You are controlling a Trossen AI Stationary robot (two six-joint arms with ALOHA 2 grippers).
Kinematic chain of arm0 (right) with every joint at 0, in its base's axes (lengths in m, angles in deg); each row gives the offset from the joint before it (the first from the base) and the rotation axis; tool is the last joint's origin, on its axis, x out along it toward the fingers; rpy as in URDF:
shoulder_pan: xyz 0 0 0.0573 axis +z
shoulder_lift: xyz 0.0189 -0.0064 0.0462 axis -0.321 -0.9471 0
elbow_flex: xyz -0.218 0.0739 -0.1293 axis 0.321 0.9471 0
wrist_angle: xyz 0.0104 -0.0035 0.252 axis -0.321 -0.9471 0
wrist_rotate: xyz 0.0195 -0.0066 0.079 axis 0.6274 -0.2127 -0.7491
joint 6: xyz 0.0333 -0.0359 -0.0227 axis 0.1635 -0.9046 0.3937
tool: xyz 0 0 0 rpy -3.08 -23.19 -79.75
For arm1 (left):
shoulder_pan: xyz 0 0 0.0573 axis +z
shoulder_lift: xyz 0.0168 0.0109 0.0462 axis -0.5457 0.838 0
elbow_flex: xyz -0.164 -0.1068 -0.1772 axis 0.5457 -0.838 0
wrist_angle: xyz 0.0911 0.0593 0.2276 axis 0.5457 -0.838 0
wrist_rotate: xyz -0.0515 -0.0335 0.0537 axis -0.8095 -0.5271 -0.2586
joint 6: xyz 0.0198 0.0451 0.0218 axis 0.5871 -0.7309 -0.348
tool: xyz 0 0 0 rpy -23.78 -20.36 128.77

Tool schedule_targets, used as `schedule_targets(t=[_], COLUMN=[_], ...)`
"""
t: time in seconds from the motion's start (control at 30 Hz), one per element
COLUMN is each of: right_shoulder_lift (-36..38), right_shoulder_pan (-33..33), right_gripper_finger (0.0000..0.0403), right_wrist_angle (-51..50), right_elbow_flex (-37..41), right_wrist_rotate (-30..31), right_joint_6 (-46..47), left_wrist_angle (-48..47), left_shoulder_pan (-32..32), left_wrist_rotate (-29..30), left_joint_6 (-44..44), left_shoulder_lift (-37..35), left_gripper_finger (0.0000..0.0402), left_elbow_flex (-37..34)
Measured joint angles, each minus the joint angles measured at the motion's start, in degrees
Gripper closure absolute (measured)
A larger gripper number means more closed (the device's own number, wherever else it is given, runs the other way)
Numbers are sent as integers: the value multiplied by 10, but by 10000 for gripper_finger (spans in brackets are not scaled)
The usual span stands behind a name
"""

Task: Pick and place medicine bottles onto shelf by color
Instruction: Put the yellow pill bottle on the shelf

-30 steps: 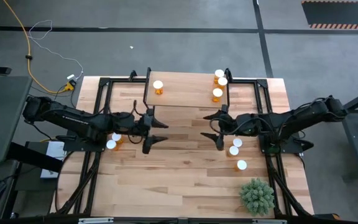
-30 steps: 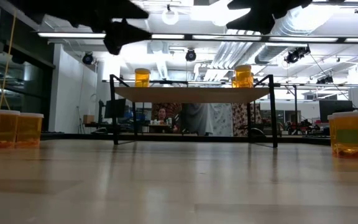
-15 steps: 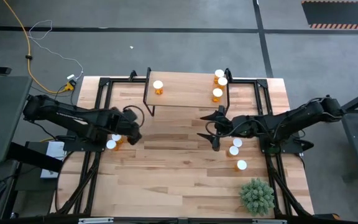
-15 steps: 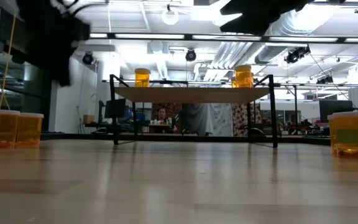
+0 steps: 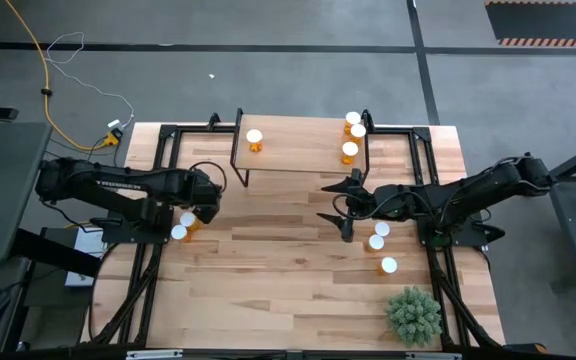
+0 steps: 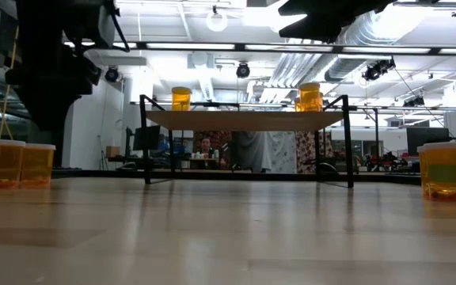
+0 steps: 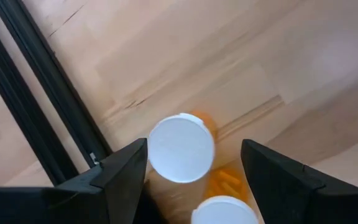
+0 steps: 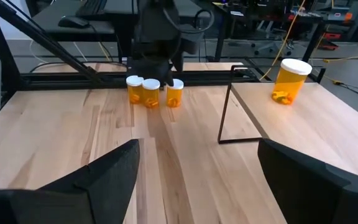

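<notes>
Left wrist view only: white-capped bottle [image 7: 181, 149] between open left hand [image 7: 194, 165] fingers.

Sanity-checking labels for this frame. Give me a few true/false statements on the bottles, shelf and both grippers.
1. Four bottles stand on the shelf. True: one at its left, three at its right.
2. The left gripper is closed on a bottle. False: its fingers are open, hanging over the white-capped bottle at the table's left side.
3. The right gripper is open and holds nothing. True.
4. The plant sits on the shelf. False: it stands on the table near the front right corner.
5. Three bottles stand on the table by the right arm. True.
</notes>
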Motion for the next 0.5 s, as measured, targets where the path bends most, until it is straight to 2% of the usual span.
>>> schedule_targets(t=[0.27,0.5], right_shoulder_lift=[0,0], right_shoulder_pan=[0,0], right_gripper_finger=[84,84], right_wrist_angle=[-1,-1], right_elbow_flex=[0,0], right_wrist_rotate=[0,1], right_joint_6=[0,0], left_wrist_angle=[0,-2], left_shoulder_pan=[46,54], left_wrist_rotate=[-36,-66], left_joint_6=[-51,-74], left_shoulder_lift=[0,0], left_gripper_finger=[151,151], left_elbow_flex=[0,0])
